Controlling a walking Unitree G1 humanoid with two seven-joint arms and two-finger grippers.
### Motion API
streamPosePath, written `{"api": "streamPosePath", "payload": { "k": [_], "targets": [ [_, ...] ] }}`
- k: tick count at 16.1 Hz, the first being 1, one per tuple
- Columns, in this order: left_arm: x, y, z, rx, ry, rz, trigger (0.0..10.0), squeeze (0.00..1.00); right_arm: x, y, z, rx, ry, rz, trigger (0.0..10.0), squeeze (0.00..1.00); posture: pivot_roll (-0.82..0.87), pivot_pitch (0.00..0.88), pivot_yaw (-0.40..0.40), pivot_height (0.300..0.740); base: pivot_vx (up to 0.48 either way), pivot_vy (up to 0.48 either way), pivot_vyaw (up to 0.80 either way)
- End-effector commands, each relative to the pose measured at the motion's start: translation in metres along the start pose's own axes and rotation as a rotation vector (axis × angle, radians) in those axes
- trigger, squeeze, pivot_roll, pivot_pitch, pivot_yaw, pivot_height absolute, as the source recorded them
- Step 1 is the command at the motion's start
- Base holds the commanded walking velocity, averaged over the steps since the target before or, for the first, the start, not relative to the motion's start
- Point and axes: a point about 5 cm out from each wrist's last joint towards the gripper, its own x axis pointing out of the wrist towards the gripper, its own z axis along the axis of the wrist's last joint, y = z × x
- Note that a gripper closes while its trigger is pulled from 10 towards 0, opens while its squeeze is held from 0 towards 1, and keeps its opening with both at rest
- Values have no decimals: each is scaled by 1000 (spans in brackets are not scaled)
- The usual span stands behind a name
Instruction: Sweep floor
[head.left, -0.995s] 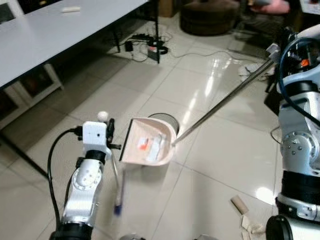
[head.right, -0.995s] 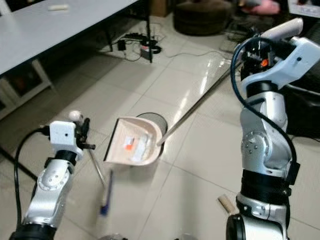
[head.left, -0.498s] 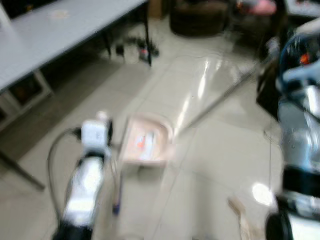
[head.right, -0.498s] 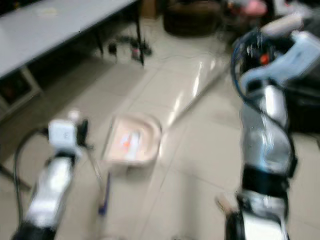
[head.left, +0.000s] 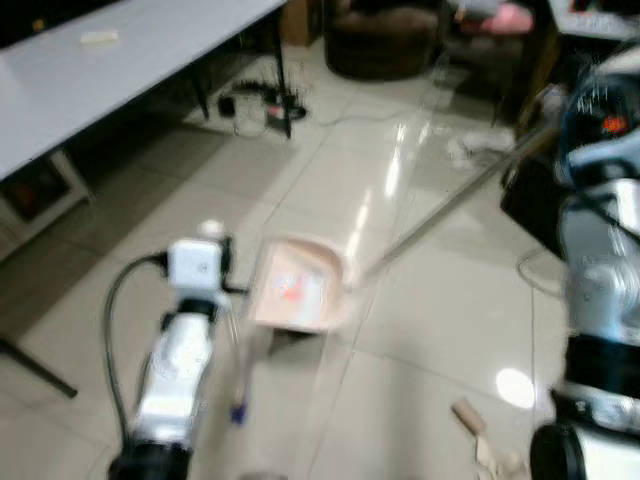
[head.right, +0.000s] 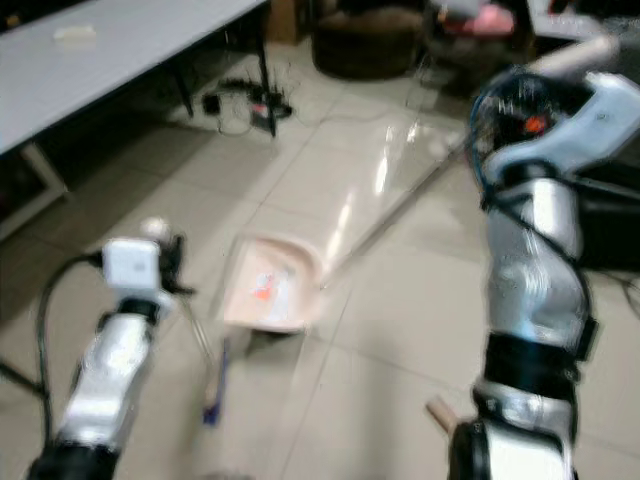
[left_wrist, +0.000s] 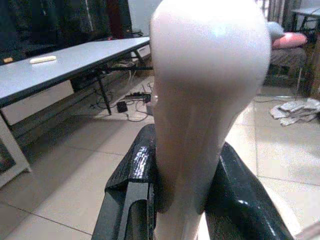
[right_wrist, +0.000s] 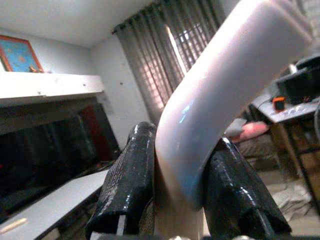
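Two grippers we keep clamped: left gripper (left_wrist: 182, 200) on broom handle (left_wrist: 205, 100), right gripper (right_wrist: 180, 200) on dustpan handle (right_wrist: 225, 85). Dustpan (head.left: 298, 297) centre frame; table (head.left: 90, 75) upper left, cables (head.left: 250, 100) beneath; wood scraps (head.left: 480, 445) lower right; open tiles between.

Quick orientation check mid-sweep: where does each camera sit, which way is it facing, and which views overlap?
Left eye view: on the head, looking forward and down at the tiled floor; left arm and right arm flank the dustpan.
Right eye view: same head camera's other eye, same scene slightly offset.
Left wrist view: along the left gripper, shut on a cream handle, toward the grey table.
Right wrist view: along the right gripper, shut on a white handle, toward the curtains.
Shared: eyes and left wrist see the table.
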Motion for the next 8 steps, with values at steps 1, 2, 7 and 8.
{"api": "streamPosePath", "payload": {
  "k": [1,2,7,8],
  "targets": [
    [3,6,9,7,-49,19,10000,0,4,13,11,29,-67,48,10000,0,-5,9,30,740,337,0,0],
    [3,6,9,6,-49,19,10000,0,4,13,11,29,-69,49,10000,0,-5,9,30,740,337,0,0],
    [4,5,9,6,-51,16,10000,0,4,13,11,31,-72,48,10000,0,-5,7,31,740,340,0,0],
    [4,5,9,6,-50,16,10000,0,4,13,10,30,-70,46,10000,0,-4,9,30,740,337,0,0]
  ]
}}
